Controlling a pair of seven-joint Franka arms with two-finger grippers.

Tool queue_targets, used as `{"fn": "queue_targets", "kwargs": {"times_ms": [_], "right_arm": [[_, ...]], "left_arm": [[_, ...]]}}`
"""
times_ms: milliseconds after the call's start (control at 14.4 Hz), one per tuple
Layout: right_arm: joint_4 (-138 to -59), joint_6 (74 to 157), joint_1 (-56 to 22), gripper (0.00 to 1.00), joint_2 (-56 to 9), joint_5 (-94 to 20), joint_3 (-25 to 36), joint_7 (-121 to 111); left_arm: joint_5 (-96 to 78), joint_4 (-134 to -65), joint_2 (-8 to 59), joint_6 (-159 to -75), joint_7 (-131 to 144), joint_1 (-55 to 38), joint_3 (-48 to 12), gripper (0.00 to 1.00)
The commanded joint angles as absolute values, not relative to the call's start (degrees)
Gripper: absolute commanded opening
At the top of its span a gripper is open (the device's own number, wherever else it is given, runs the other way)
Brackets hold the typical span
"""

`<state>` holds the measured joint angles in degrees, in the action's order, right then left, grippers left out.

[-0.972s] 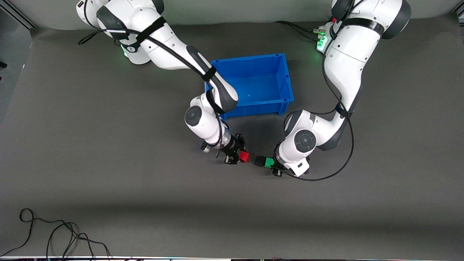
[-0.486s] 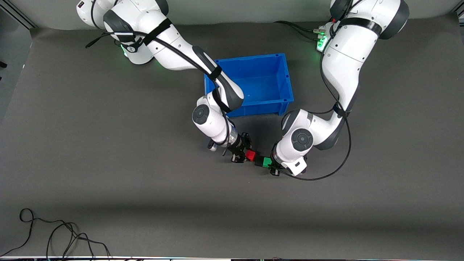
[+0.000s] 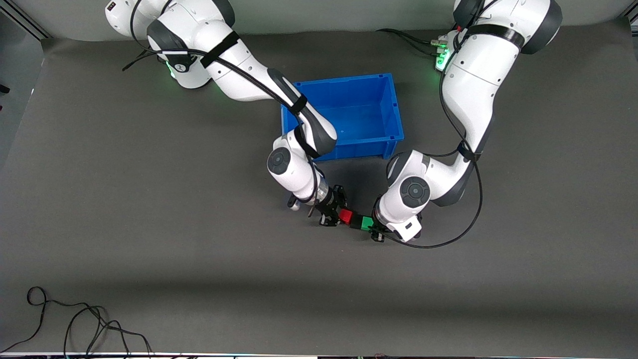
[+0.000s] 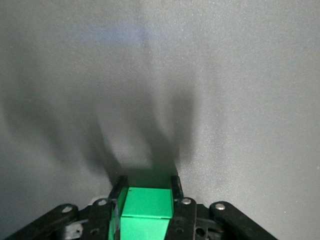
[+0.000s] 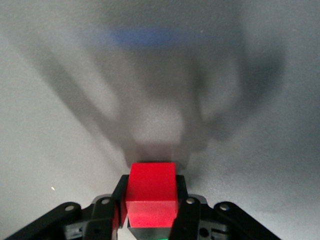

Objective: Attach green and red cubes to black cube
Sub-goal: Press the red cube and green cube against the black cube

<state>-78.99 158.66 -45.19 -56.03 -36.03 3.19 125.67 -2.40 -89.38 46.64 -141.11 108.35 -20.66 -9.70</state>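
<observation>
Nearest the front camera, a loose black cable [image 3: 75, 324] lay on the grey mat [image 3: 149, 224], well apart from the work.

At mid-table the three cubes formed one short row. The left gripper [image 3: 375, 230] was closed on the green cube [image 3: 367, 222], which was held at the mat. The left wrist view showed both fingers [image 4: 176, 200] flat against opposite faces of the green cube [image 4: 146, 212]. The black cube [image 3: 355, 222] sat against the green cube's free face, between the two coloured cubes. No gripper gripped it, so it appeared to be held by its joint with the green cube.

The right gripper [image 3: 333, 215] was closed on the red cube [image 3: 345, 216], with its fingers [image 5: 185, 212] clamping two opposite sides of the red cube [image 5: 151, 194]. Each gripper held its cube by the side faces. By judgement, this kept the mating face free to meet the black cube.

Compared with one second earlier, the red cube had moved toward the left arm's end of the table. A clear gap had separated it from the black cube then. Half a second earlier it was at or near contact. It now pressed against the black cube. The left gripper had shifted only slightly.

Farther from the camera, the blue bin [image 3: 394, 112] stood between the two arms, and no cube showed in it.
</observation>
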Motion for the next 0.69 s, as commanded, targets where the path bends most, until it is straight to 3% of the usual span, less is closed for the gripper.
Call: {"fn": "queue_targets", "kwargs": {"times_ms": [0,69,139,208,278,417,625], "right_arm": [[-76.6,159.3,-45.9,1.00,-57.6,-34.3,4.0,126.6],[-76.7,159.3,-45.8,1.00,-57.5,-34.0,4.0,126.3],[-76.6,159.3,-45.8,1.00,-57.3,-33.7,4.0,126.2],[-76.6,159.3,-45.7,1.00,-56.8,-32.7,4.1,126.2],[-76.6,159.0,-45.4,1.00,-56.3,-31.1,4.2,126.1],[-77.2,155.9,-45.3,1.00,-53.8,-26.9,6.4,125.9],[-77.0,141.3,-45.0,1.00,-48.1,-16.0,8.7,123.6]], "left_arm": [[-1.3,-88.0,47.3,-141.0,110.0,-21.6,-9.1,0.05],[-1.3,-88.0,47.4,-141.2,109.9,-21.6,-9.1,0.21],[-1.1,-88.0,47.4,-141.2,109.7,-21.6,-9.1,0.49],[-0.6,-88.0,47.4,-141.1,109.8,-21.7,-9.0,0.86],[-0.4,-87.7,47.0,-140.2,109.9,-21.5,-8.9,1.00],[-0.3,-86.1,46.1,-138.4,109.6,-20.7,-8.5,1.00],[2.4,-84.6,42.3,-130.6,107.9,-17.8,-8.4,1.00]]}}
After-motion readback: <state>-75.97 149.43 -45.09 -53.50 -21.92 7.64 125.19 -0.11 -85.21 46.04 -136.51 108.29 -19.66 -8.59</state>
